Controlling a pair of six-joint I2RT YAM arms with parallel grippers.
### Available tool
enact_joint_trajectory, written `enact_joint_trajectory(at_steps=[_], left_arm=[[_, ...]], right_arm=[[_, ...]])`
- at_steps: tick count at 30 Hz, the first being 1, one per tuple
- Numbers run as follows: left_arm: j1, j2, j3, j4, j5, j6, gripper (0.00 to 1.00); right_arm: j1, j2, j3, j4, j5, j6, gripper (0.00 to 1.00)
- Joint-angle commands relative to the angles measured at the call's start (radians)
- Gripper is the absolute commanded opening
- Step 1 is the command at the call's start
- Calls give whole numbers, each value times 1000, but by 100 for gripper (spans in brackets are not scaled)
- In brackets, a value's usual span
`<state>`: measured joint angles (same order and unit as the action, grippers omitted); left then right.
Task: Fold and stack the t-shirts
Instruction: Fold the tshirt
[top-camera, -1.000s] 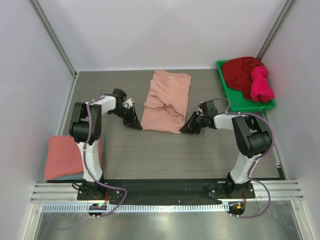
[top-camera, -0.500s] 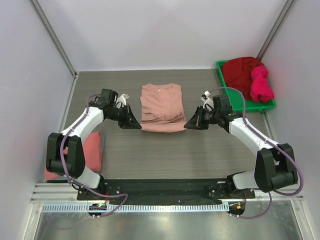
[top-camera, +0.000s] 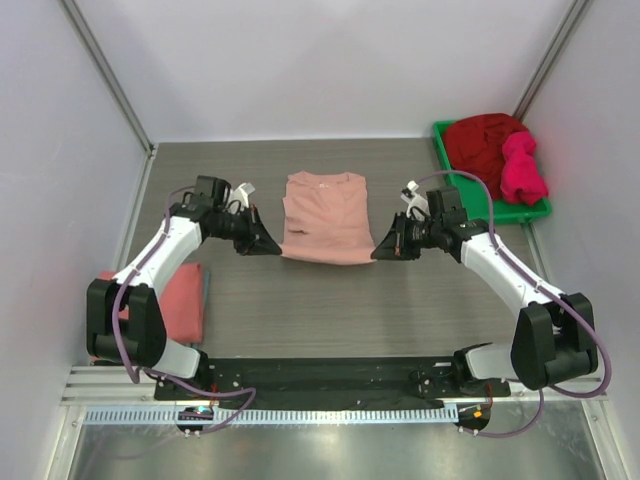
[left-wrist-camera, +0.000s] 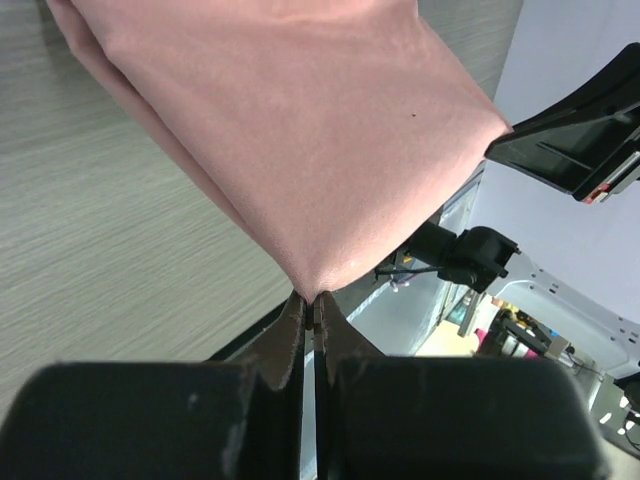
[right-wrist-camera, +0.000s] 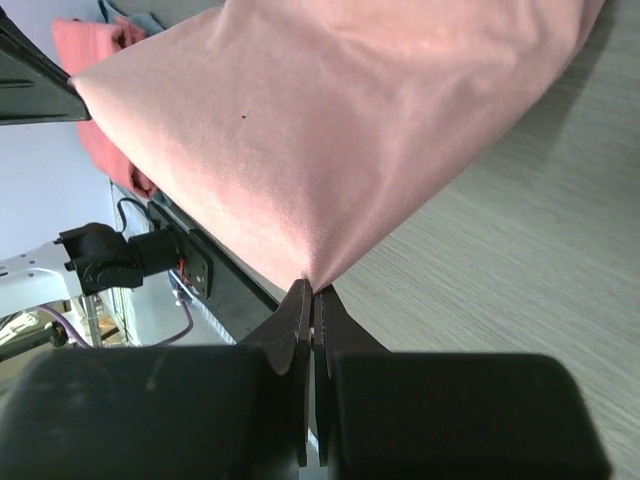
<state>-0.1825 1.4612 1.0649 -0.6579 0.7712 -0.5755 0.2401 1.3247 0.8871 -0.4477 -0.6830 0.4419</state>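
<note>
Pale pink cloth, one corner per arm. Our left fingers (left-wrist-camera: 295, 330) are clenched on the near left corner of the dusty-pink t-shirt (top-camera: 325, 215). Our right fingers (right-wrist-camera: 298, 320) are clenched on its near right corner, and each pair nips a small peak of fabric. The near edge stretches between them, and the collar end lies flat on the worktop (top-camera: 300, 310) toward the back.

Step in hand, as we judge it: the crosswise fold. To do it well, we carry both corners level and together, lay edge to edge, and release only once they line up.

Also listed:
- coral-red t-shirt (top-camera: 185, 300), folded, near left
- dark red t-shirt (top-camera: 485, 140) and magenta t-shirt (top-camera: 522, 170), in the green bin (top-camera: 500, 214), far right
</note>
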Motion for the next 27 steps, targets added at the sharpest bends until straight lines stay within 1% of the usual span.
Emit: enact_joint_trajectory(at_steps=[1, 4, 5, 7, 8, 10, 13, 14, 15, 16, 17, 18, 19, 20, 21, 22, 23, 24, 25, 26, 27], left_arm=[[24, -1, 93, 6, 23, 29, 0], [26, 94, 199, -15, 2, 92, 0], [26, 152, 286, -23, -1, 107, 0], [26, 220, 366, -48, -7, 143, 0], [26, 281, 442, -52, -21, 152, 0], [28, 332, 510, -62, -30, 160, 0], [28, 438, 633, -57, -44, 161, 0], [28, 464, 664, -57, -50, 164, 0], [28, 522, 735, -57, -56, 166, 0], [28, 551, 772, -54, -62, 172, 0], [29, 580, 818, -54, -65, 174, 0], [29, 620, 863, -54, -69, 175, 0], [31, 689, 964, -54, -78, 184, 0], [31, 732, 1013, -51, -85, 192, 0], [31, 769, 1059, -49, -101, 200, 0], [31, 841, 1152, -37, -130, 203, 0], [31, 870, 1185, -25, -141, 206, 0], [31, 899, 1222, -14, -151, 207, 1], [29, 928, 1247, 21, -162, 207, 2], [26, 964, 1274, 46, -205, 206, 19], [23, 981, 1291, 61, -232, 207, 26]], right_arm=[[2, 11, 78, 21, 7, -28, 1], [1, 54, 108, 69, 5, -20, 2], [1, 71, 131, 95, 5, -20, 1], [-1, 129, 164, 133, 17, -11, 2], [-7, 154, 206, 145, 16, -8, 2], [-13, 212, 255, 171, 8, -2, 1], [-36, 335, 372, 210, 3, -2, 1], [-44, 406, 436, 217, 2, 1, 1], [-59, 442, 472, 221, 0, 4, 2], [-67, 476, 548, 231, -1, 7, 1], [-74, 517, 588, 234, 0, 8, 2], [-82, 587, 630, 241, 2, 15, 1], [-96, 631, 671, 247, 3, 20, 2], [-104, 668, 755, 250, 7, 24, 2], [-108, 744, 798, 253, 8, 27, 1], [-114, 781, 841, 254, 10, 27, 2], [-116, 815, 925, 259, 5, 27, 1], [-117, 858, 964, 267, -6, 27, 2], [-116, 931, 1005, 282, -15, 26, 6], [-116, 970, 1080, 296, -15, 27, 15], [-116, 1002, 1113, 311, -6, 32, 44]])
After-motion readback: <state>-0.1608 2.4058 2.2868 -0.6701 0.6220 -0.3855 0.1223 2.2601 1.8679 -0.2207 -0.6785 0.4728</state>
